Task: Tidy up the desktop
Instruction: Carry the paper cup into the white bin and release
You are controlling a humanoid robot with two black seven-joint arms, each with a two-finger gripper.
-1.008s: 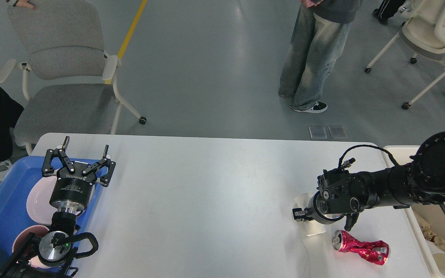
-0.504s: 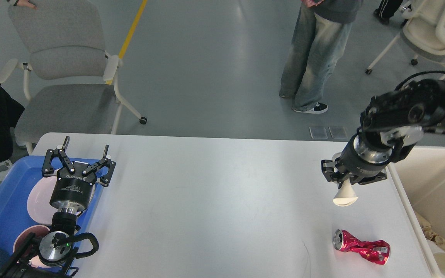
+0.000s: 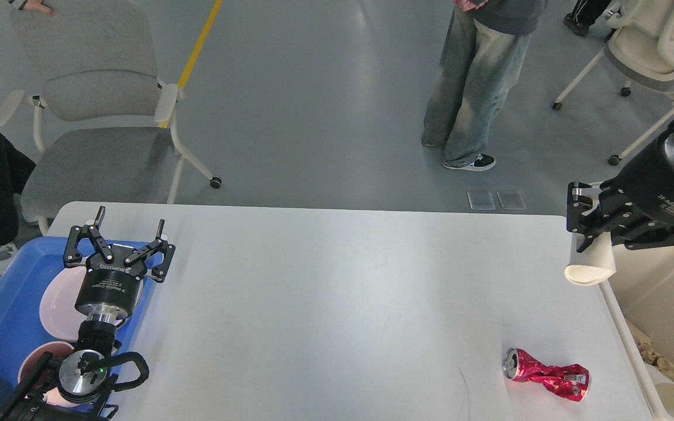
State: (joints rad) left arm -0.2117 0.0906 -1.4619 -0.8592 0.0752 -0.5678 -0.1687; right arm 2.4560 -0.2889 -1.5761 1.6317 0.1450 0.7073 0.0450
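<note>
Right gripper [image 3: 587, 242] clamped on white paper cup [image 3: 590, 266] over cream bin [image 3: 659, 292] edge; bin holds paper scraps. Left gripper [image 3: 129, 231] spread wide, empty, above blue tray [image 3: 3, 310] with pink plates [image 3: 59, 298]. Crushed red can [image 3: 547, 374] on desktop [image 3: 337, 304]

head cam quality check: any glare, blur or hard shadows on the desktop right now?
Head view: lighting is soft and even; the desktop shows only a faint sheen, with no blown-out glare. The crushed red can is sharp and throws a weak shadow. The right gripper and its paper cup look sharp, with no obvious motion blur. The left gripper is crisp.
</note>
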